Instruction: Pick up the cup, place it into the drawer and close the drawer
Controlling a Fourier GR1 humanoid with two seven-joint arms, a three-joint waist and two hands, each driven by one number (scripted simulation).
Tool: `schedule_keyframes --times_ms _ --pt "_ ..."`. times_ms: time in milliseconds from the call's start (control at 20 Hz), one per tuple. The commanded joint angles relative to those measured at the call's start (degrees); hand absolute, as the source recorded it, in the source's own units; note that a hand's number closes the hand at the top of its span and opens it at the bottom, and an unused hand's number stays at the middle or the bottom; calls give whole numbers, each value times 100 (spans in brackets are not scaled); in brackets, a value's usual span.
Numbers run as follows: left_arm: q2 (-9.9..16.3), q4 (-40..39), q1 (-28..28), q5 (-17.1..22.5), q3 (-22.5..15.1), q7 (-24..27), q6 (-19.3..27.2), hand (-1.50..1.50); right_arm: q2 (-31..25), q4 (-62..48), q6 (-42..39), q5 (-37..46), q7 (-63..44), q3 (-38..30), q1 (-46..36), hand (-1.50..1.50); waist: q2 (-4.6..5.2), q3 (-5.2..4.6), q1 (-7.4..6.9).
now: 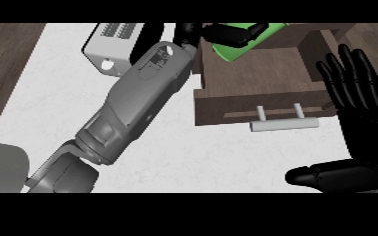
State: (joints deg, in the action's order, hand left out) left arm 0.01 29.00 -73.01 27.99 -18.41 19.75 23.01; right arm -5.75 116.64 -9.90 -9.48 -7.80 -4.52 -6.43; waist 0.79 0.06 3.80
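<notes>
While curled round the green cup above the back of the open drawer, left hand seen at the top of the head view, black fingers and thumb wrapped over the cup's upper part and hiding much of it. Cup tilted, lower green edge showing just over the drawer's brown floor near its far left corner; contact with the floor not clear. Left forearm, grey and long, running on a slant from the lower left corner up to that hand, crossing the white counter. Drawer pulled out toward the viewer, front panel facing down the view with a pale bar handle on two short posts. Brown wooden cabinet body behind and to the right of the drawer. White boxy appliance with a ribbed top and a round hole in its side, left of the forearm near the upper edge, on the counter. Dark wood strip along the far left. Right hand open at the right edge, fingers straight and pointing up, thumb stretched out low toward the left, resting beside the drawer front, holding nothing.
</notes>
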Motion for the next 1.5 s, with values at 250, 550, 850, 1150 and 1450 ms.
schedule_keyframes --times_ms 250,550,850,1150,1450 --pt "-1 -465 -141 613 -974 -22 248 150 7 -159 -142 -156 -15 87 -105 -150 44 4 245" --pt "-1 -840 -447 436 -1528 -300 476 -150 -115 -281 -113 -214 33 -137 -423 -150 78 7 305" --pt "-1 -469 -162 949 -1523 69 372 -150 66 -244 -225 -272 309 -12 -50 -150 58 3 208" --pt "-1 -280 -452 1477 -1195 413 168 -150 -48 -94 -352 -824 -89 -138 -148 -150 30 1 119" --pt "-1 90 -333 1792 -766 654 -62 -150 -236 332 -275 -1208 -587 -325 -195 -150 -65 -7 -211"
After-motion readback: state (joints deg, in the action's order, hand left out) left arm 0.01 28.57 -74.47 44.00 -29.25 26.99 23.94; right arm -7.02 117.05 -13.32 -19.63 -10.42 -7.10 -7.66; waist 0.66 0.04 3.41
